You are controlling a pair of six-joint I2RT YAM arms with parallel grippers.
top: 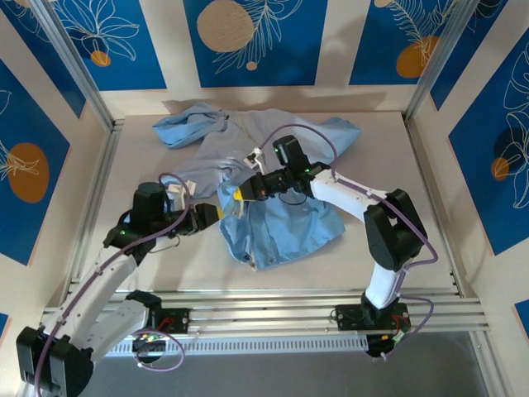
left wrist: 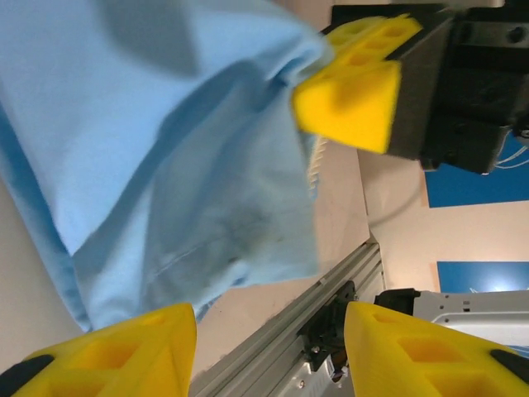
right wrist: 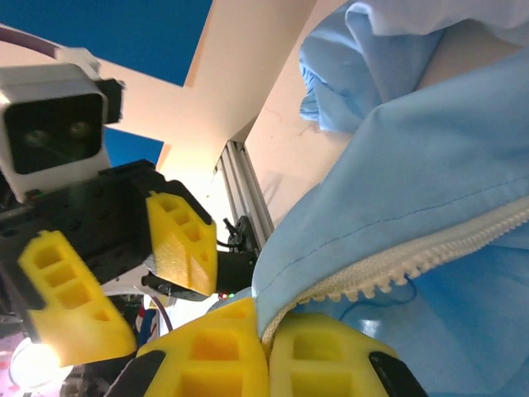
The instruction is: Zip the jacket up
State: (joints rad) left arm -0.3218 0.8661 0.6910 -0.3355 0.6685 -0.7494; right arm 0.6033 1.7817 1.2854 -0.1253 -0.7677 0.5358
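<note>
Top external: right arm reaches left across the tabletop with its elbow raised. The right fingers are clamped on the jacket at its front edge, a fold held up. Left arm bent low; left fingers sit just beside the right fingers, partly spread and gripping nothing.

Left wrist: fabric hangs beyond the fingertips, not between them; the near cloth is blurred.

Right wrist: pinch sits just beside the white zipper teeth; slider cannot be made out.

Jacket is thin, light blue, creased, with stitched seams. The rest lies heaped beyond the right fingers. Finger pads are yellow with open cells.
</note>
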